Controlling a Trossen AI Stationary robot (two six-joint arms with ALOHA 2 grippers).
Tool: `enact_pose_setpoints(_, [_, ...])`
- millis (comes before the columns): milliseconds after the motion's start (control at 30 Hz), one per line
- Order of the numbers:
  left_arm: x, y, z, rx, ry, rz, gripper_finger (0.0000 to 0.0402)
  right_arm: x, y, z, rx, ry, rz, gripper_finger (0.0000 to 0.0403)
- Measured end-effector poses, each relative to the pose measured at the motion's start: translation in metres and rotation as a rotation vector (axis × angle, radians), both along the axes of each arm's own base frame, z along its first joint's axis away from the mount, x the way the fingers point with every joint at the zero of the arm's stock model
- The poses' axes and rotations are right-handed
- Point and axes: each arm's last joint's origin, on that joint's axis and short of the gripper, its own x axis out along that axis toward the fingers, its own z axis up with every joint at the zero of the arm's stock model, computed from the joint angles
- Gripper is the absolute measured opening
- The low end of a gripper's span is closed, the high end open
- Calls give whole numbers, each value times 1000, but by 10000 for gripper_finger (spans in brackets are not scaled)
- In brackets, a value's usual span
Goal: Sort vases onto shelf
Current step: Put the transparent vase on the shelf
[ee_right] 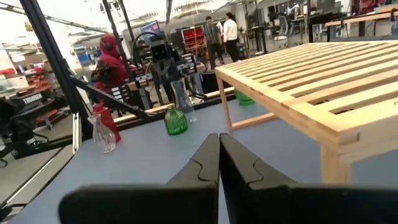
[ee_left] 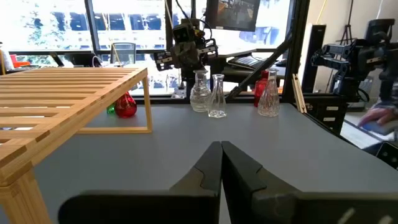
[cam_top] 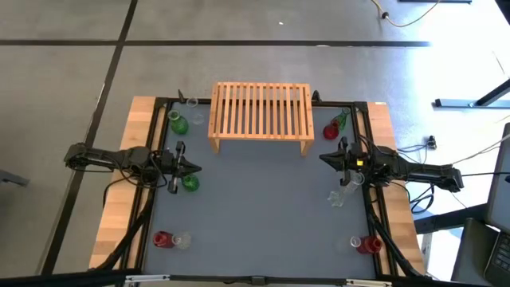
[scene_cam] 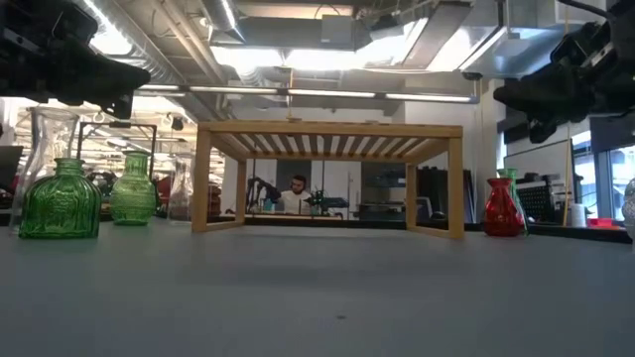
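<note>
Grey worktop (cam_top: 263,207) carries a low light-wood slatted shelf (cam_top: 261,112) at its far middle, its top bare. Small red, green and clear glass vases (cam_top: 177,124) stand scattered along both side edges. Left gripper (cam_top: 191,167) and right gripper (cam_top: 325,157) hover at either side with jaws pressed together, empty, a green vase (cam_top: 190,183) just beside the left.

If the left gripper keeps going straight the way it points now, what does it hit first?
Most likely nothing near: the left gripper, shut, points across bare table toward the right gripper. The green vase sits just beside that line, though depth is hard to judge.
</note>
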Motion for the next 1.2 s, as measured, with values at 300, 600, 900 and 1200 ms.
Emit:
enact_pose_setpoints(300, [0,0,0,0,0,0,2,0,0,-3,1,28,5,5])
enact_pose_setpoints(600, [0,0,0,0,0,0,2,0,0,-4,1,41,8,5])
enact_pose_setpoints(900, [0,0,0,0,0,0,2,0,0,-4,1,42,8,5])
enact_pose_setpoints(1200, [0,0,0,0,0,0,2,0,0,-4,1,43,8,5])
